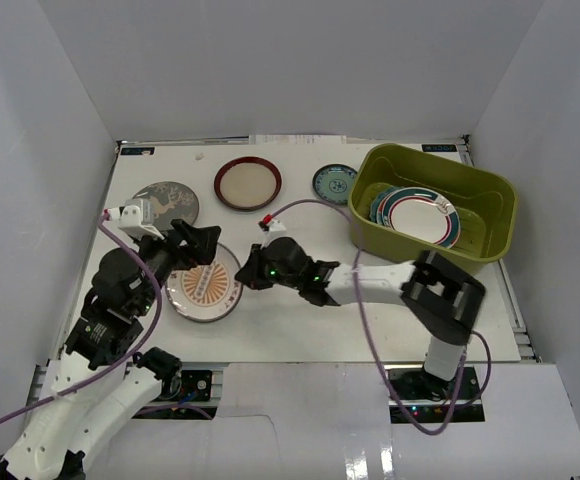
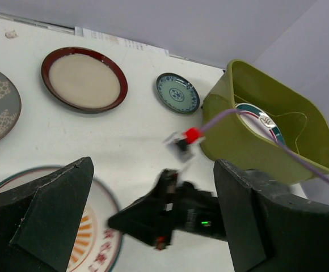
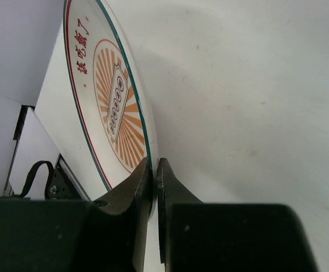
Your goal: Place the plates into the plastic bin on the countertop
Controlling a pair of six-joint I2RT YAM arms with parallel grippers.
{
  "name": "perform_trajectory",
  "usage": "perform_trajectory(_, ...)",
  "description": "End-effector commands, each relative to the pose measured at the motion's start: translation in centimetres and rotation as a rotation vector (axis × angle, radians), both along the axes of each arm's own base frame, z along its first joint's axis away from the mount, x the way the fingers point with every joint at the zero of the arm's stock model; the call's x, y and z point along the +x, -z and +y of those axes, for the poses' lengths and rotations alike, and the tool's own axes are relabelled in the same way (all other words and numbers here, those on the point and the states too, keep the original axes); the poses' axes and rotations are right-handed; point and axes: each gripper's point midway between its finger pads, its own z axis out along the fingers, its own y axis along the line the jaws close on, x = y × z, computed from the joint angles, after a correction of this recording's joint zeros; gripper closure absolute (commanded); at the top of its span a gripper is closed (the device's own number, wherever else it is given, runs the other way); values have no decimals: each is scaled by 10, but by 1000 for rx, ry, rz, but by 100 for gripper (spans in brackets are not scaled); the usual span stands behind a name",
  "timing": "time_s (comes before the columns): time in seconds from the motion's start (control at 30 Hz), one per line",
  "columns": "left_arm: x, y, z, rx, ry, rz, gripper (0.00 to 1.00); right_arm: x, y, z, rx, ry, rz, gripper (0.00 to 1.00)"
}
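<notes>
**A:** What do we meet first, at the left?

**B:** Our left gripper (image 1: 198,244) hangs wide open, holding nothing, above the round orange sunburst plate (image 1: 202,285) lifted off the flat white countertop (image 1: 300,320).

**A:** And moving rightward?

**B:** Our right gripper (image 3: 155,164) is pinched shut on that plate's right rim. The olive-green rectangular plastic bin (image 1: 410,245) lies further right, nearer that gripper than the left one.

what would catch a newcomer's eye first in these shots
The olive-green bin at the back right stands out, with plates stacked inside it. Next, the right pincer is shut on the rim of the orange sunburst plate at the front left, with the left pincer open over it.
</notes>
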Motion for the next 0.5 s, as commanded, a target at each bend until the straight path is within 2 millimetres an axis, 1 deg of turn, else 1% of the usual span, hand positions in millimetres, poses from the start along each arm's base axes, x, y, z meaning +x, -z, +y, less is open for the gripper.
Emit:
perform_trajectory(0.0,7,-13,-3,-44,-17,15,2,64,-130,-69,98,216,-344,92)
perform_trajectory(0.03,8,-13,-4,-53,-16,22,2,71,-141,-90,97,248,-360,92)
perform_trajectory(0.07,12,-10,-7,-57,-16,43,2,72,-169,-122,137,288,-394,92)
perform_trajectory(0.1,14,-9,-10,-64,-13,52,2,77,-181,-143,149,318,-414,92)
perform_trajectory(0.13,16,-7,-12,-74,-13,68,2,97,-186,-182,122,402,-434,92)
perform_trajectory(0.17,21,0,-15,-71,-15,92,2,96,-207,-214,150,460,-475,92)
perform_trajectory(0.2,24,6,-17,-69,-17,111,2,115,-213,-254,127,559,-499,92)
perform_trajectory(0.23,28,12,-19,-76,-23,130,2,118,-209,-279,81,605,-494,92)
perform_trajectory(0.27,35,27,-22,-63,-31,170,2,128,-219,-325,69,705,-519,92)
perform_trajectory(0.3,38,35,-24,-60,-34,191,2,132,-218,-349,47,751,-520,92)
perform_trajectory(0.33,42,43,-27,-65,-39,214,2,134,-211,-370,18,789,-503,92)
perform_trajectory(0.37,49,56,-30,-61,-51,249,2,135,-203,-391,2,831,-489,92)
perform_trajectory(0.4,53,64,-31,-61,-62,269,2,140,-197,-426,-14,889,-473,92)
perform_trajectory(0.43,57,77,-31,-56,-82,299,2,141,-187,-439,-21,907,-447,92)
perform_trajectory(0.47,61,84,-31,-85,-110,324,2,144,-174,-454,-23,933,-407,92)
